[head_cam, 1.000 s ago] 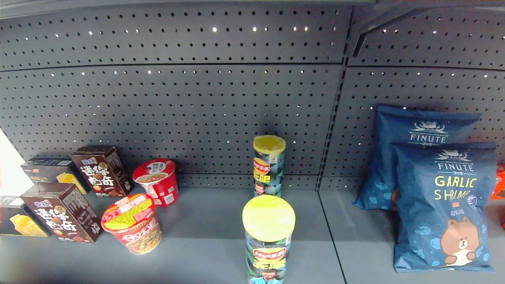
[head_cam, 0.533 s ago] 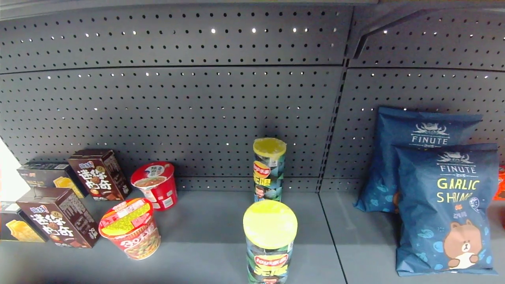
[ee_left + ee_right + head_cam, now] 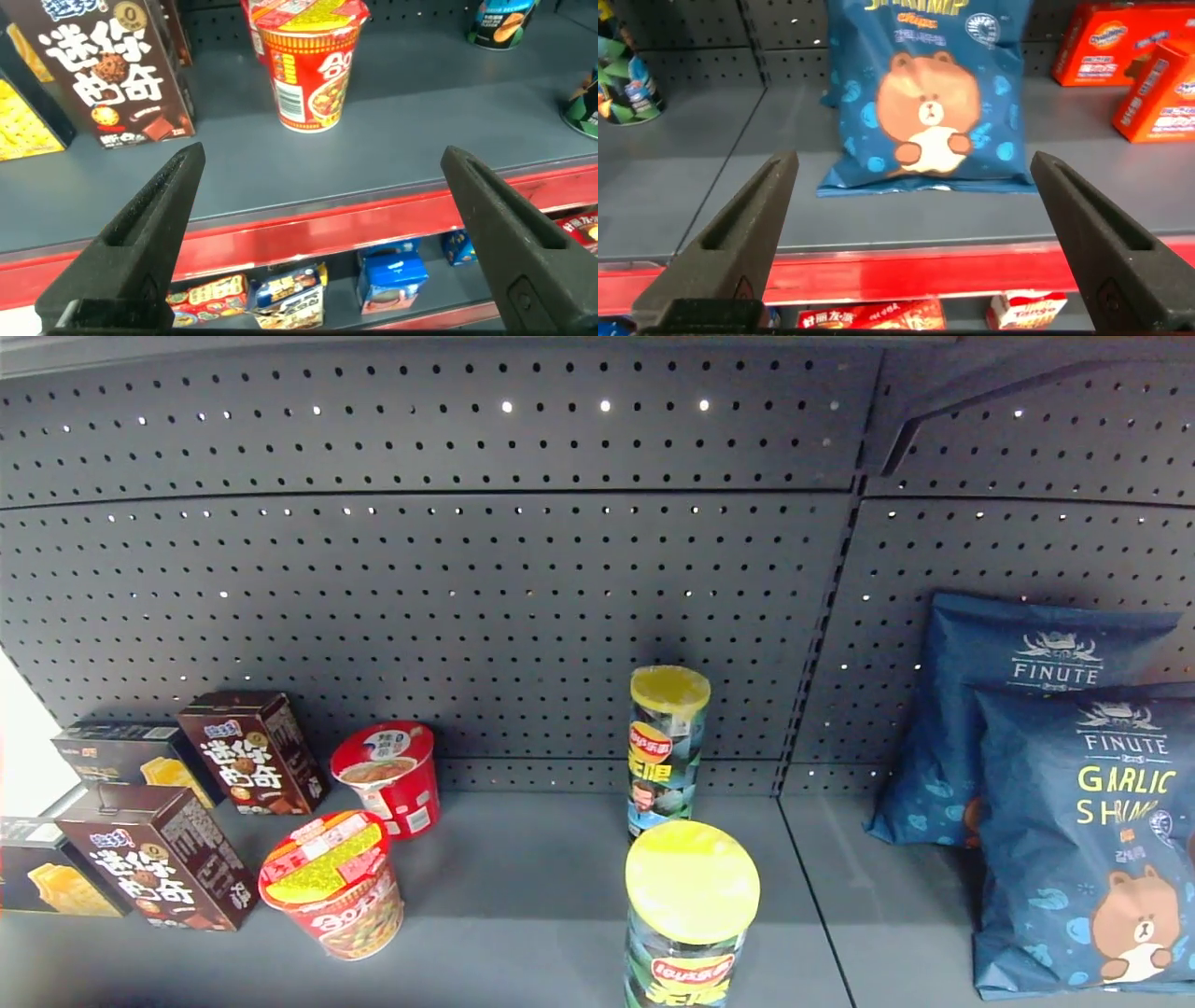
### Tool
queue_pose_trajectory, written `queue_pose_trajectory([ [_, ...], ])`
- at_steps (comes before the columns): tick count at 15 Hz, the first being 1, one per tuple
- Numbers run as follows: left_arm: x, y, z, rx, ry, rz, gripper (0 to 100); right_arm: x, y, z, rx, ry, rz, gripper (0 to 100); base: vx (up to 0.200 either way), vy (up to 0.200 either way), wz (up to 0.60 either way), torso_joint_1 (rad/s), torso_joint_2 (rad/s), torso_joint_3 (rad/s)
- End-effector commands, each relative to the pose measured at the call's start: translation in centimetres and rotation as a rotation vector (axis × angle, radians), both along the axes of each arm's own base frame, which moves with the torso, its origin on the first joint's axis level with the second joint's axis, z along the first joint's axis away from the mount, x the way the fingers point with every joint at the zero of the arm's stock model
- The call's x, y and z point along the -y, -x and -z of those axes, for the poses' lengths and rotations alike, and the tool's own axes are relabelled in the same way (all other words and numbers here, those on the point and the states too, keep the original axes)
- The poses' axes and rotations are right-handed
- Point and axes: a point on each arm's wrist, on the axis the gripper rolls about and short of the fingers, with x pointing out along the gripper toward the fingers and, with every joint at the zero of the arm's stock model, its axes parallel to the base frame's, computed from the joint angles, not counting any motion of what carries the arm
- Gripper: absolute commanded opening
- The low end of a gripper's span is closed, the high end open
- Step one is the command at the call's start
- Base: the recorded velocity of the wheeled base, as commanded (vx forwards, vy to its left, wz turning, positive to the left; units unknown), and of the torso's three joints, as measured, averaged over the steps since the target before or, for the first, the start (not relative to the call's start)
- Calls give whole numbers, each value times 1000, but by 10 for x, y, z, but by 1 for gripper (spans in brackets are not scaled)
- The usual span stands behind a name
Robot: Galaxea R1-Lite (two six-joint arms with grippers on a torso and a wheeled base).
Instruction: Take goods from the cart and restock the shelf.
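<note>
L gripper: fingers wide apart, holding nothing. Noodle cup stands on shelf straight ahead, lid cropped. Chip can off to the side, mostly cut off. Small boxes below shelf lip, partly hidden. R gripper: spread too, empty. Bear snack bag ahead, top cropped.

A: Head cam?
B: High, close, angled down onto the shelf.
A: Wrists?
B: Low at its front edge, facing in past the left hand and right hand. Left shares the noodle cup with head, right the blue bag.
</note>
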Motion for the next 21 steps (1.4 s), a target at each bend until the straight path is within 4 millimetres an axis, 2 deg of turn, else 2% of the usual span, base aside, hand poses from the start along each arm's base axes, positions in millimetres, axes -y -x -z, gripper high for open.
queue_pose_trajectory([
  [1,0,0,0,-1,-1,1,100,0,0,0,-2,0,0,100,0,0,0,0,0,0],
  [21,0,0,0,-1,-7,22,100,-1,0,0,-3,24,-27,100,-10,0,0,0,0,0],
])
